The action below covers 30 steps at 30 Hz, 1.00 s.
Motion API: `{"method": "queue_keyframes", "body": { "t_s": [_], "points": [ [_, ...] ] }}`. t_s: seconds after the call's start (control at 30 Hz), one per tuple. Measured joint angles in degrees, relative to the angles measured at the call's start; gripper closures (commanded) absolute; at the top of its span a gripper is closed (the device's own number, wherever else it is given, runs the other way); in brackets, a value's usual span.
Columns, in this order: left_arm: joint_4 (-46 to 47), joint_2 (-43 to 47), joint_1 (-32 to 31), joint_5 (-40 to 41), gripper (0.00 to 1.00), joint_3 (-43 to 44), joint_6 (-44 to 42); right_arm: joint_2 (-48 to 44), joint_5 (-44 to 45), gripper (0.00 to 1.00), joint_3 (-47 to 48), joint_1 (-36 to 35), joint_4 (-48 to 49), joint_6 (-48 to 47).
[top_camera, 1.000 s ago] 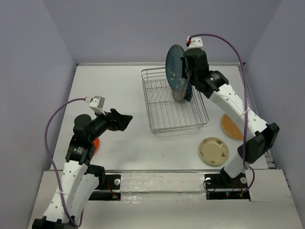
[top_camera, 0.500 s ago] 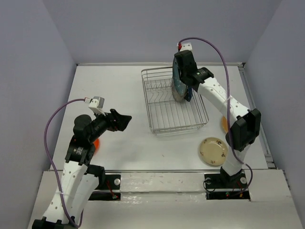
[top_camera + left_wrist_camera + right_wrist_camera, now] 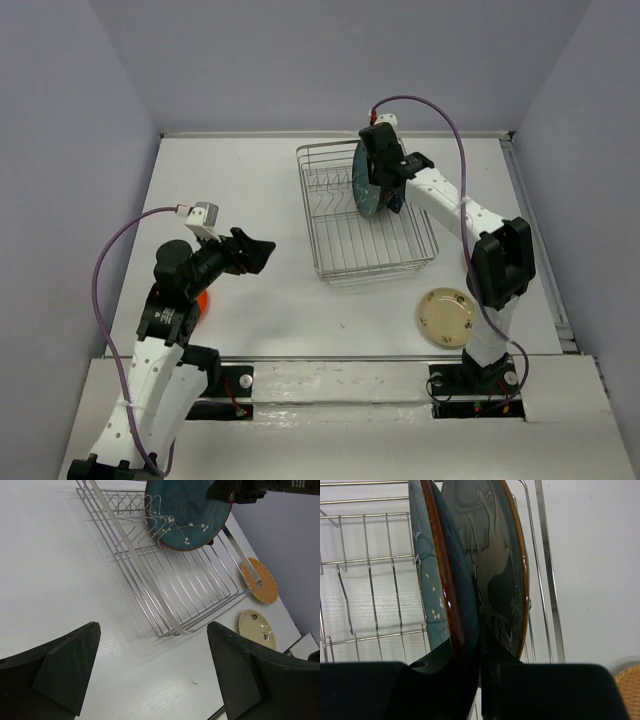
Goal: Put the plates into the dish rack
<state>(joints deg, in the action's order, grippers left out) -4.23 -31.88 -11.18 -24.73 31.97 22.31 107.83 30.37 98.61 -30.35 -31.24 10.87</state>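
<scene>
The silvery wire dish rack stands at the table's middle right. My right gripper is shut on the rim of the teal round plate and holds it on edge among the rack's prongs. In the right wrist view my gripper pinches the teal plate, and the grey plate with the white animal motif stands on edge just beside it. A dark-blue plate stands behind them. My left gripper is open and empty, left of the rack.
The cream speckled plate lies near the front right. The tan wood-look plate lies right of the rack. A small orange plate lies under my left arm. The cream plate also shows in the left wrist view.
My right gripper has come down and slightly left with the teal plate, from above the rack's far right corner into the rack. The left arm has not moved.
</scene>
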Motion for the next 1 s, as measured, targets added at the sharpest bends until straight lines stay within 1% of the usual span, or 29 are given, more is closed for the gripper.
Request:
{"method": "queue_keyframes", "body": {
  "t_s": [0.07,0.1,0.17,0.2,0.23,0.27,0.3,0.33,0.37,0.43,0.5,0.63,0.77,0.8,0.83,0.87,0.9,0.97,1.0],
  "points": [
    [-0.04,0.00,0.00,0.20,0.01,0.00,0.00,0.46,-0.22,0.93,-0.74,0.00,0.72,0.96],
    [-0.07,0.00,0.00,0.31,0.01,0.00,0.00,0.46,-0.26,0.92,-1.11,0.00,1.20,1.38],
    [-0.15,0.00,0.00,0.81,0.01,0.00,0.00,0.46,-0.39,0.84,-1.18,0.00,1.46,1.64],
    [-0.17,0.00,0.00,0.98,0.01,0.00,0.00,0.46,-0.48,0.79,-1.25,0.02,1.53,1.81],
    [-0.20,-0.11,0.00,1.25,0.01,0.00,0.00,0.46,-0.66,0.65,-1.40,0.02,1.73,1.99],
    [-0.20,-0.22,0.00,1.42,0.01,0.00,0.02,0.42,-1.16,0.58,-1.66,0.02,2.03,2.16],
    [-0.20,-0.28,0.00,1.64,0.01,0.00,0.07,0.26,-1.57,0.44,-1.90,0.02,2.69,2.21],
    [-0.20,-0.39,0.00,1.70,0.01,0.02,0.15,0.15,-2.03,0.38,-1.97,0.02,2.97,2.49],
    [-0.22,-0.55,0.00,1.68,0.01,0.13,0.46,-0.04,-2.75,0.28,-1.99,0.02,3.26,2.86],
    [-0.31,-1.05,0.00,1.51,0.01,1.03,1.18,-0.63,-3.80,0.23,-1.99,0.00,3.63,2.62],
    [-0.44,-1.49,0.00,1.22,0.01,2.69,2.12,-1.79,-4.90,0.21,-1.97,-0.33,3.43,2.62],
    [-1.01,-2.51,0.00,0.96,0.01,8.31,3.89,-5.22,-6.54,0.20,-1.79,-0.09,3.10,2.64],
    [-0.79,-2.32,0.00,0.87,0.01,16.48,6.49,-10.71,-9.55,0.22,-1.79,-0.07,2.10,3.69],
    [-0.70,-2.23,0.00,0.92,0.01,17.81,6.91,-12.00,-10.19,0.24,-1.81,-0.15,2.08,4.11],
    [-0.37,-1.99,0.00,1.01,0.01,20.63,8.17,-14.08,-11.63,0.33,-2.01,-0.52,2.43,4.61],
    [-0.28,-1.95,0.00,1.05,0.01,21.18,8.50,-15.58,-12.87,0.33,-2.43,-1.09,2.89,5.29],
    [-0.11,-1.60,0.00,1.25,0.01,23.10,9.75,-17.88,-14.78,0.40,-3.34,-2.40,3.82,6.29],
    [0.79,-1.18,0.00,1.42,0.01,26.38,11.61,-20.00,-17.14,0.48,-5.20,-4.90,6.25,8.11],
    [1.62,-0.85,0.00,1.44,0.01,28.00,12.55,-20.59,-18.32,0.49,-6.12,-7.91,7.58,9.38]
  ]
}}
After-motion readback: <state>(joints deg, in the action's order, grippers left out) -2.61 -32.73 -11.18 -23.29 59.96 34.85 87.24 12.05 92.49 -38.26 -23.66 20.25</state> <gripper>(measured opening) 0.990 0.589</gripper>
